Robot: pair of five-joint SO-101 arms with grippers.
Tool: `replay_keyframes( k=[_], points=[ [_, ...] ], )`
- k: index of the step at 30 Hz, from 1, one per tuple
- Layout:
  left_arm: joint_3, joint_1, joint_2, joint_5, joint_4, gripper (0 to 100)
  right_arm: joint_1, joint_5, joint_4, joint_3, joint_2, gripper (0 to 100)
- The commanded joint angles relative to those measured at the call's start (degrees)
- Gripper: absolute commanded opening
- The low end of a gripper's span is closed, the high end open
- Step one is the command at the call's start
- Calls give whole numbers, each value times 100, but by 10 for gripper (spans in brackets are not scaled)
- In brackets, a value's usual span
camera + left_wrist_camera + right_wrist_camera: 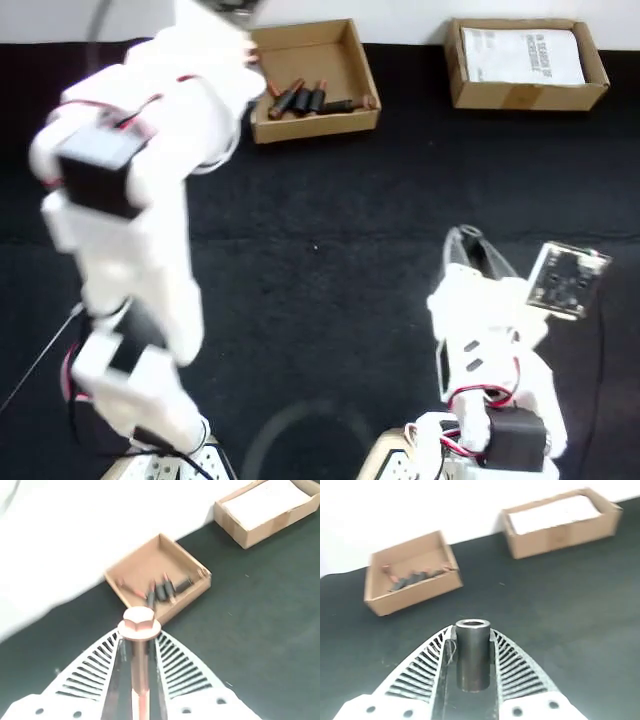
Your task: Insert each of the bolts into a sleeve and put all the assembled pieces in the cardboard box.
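Observation:
My left gripper (139,636) is shut on a copper bolt (138,625), whose hex head sticks out past the fingertips. It hangs in the air short of the cardboard box (190,562), which holds several assembled pieces (165,590). My right gripper (472,636) is shut on a dark metal sleeve (472,655), held upright with its open end up. In the high view the left arm (150,170) rises tall at the left, and the right gripper (472,248) sits low at the front right, far from the box (345,45).
A second cardboard box (580,95) with a printed sheet (522,55) stands at the back right. A small circuit board (567,278) is mounted beside the right arm. Black cloth (330,260) covers the table between the arms and the boxes.

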State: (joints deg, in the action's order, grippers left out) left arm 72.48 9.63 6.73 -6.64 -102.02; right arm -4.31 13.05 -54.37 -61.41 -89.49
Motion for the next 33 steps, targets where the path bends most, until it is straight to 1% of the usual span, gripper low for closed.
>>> replay_keyframes(
  k=[1,5,10,14,18,22,27,30,33],
  points=[
    [-1631,-101,-1393,580,0,9,-488,62,523,-127,-40,8],
    [-3240,-92,-2387,1090,97,9,-884,18,734,-330,-40,8],
    [-4699,-84,-3284,1688,607,9,-1402,18,1068,-708,-40,8],
    [-5807,-66,-3732,2321,993,9,-1499,18,2044,-1270,-40,8],
    [-6756,-66,-4075,2699,1556,9,-1499,9,3231,-1938,-40,8],
    [-7503,-66,-4312,2989,2233,9,-1490,-659,4084,-2545,-40,8],
    [-8259,-66,-4435,3244,3279,9,-1490,-1222,5446,-3503,-40,8],
    [-8523,-57,-4479,3473,3965,9,-1490,-1398,5974,-3811,-40,8],
    [-8752,198,-4479,3525,4774,9,-1490,-1415,6229,-4013,-40,8]
  ],
)
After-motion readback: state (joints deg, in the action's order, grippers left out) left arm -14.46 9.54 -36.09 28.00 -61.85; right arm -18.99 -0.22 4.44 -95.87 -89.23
